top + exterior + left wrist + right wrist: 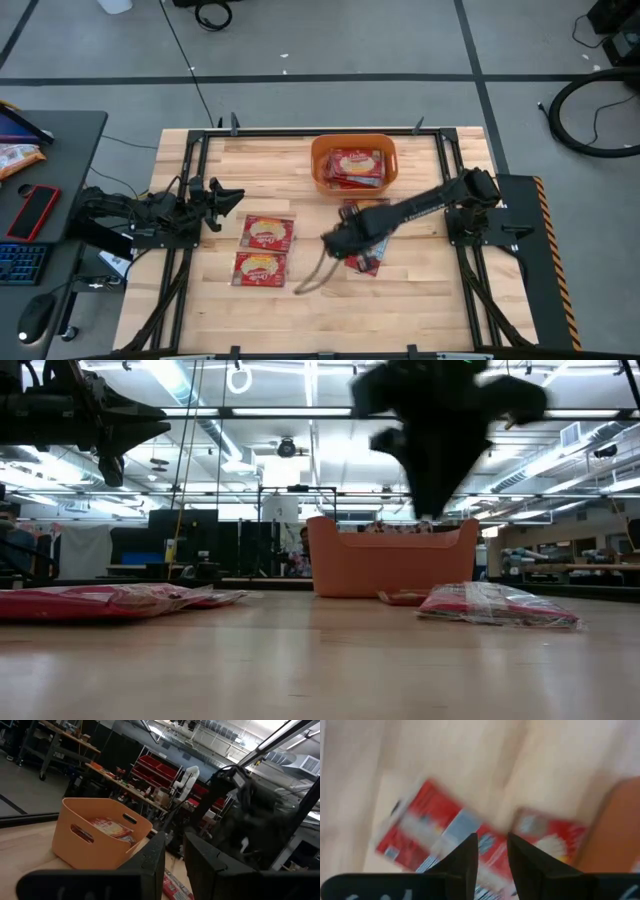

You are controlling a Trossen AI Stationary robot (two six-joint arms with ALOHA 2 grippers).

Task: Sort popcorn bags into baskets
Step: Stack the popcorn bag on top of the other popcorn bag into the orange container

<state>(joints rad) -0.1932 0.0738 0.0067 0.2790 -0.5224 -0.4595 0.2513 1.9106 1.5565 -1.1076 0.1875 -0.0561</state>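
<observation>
Orange plastic marks the goal: the basket sits at upper centre of the high view, a few popcorn bags already lying flat inside it. The right gripper hangs over the pale wooden desk at centre frame, its fingers set narrow and holding nothing. Directly beneath and just to their right lies a loose packet pile — its long axis running up the frame toward the basket, one more bag between pile and tub. In the right wrist view the striped back of a packet shows past the fingertips, so a short drop looks enough to reach it.

Two further bags lie in a short column at left of centre, nearer the left gripper, which waits at the desk's left edge with fingers a narrow gap apart. Open desk surrounds the pile on the lower side — the basket wall is the only near obstacle.
</observation>
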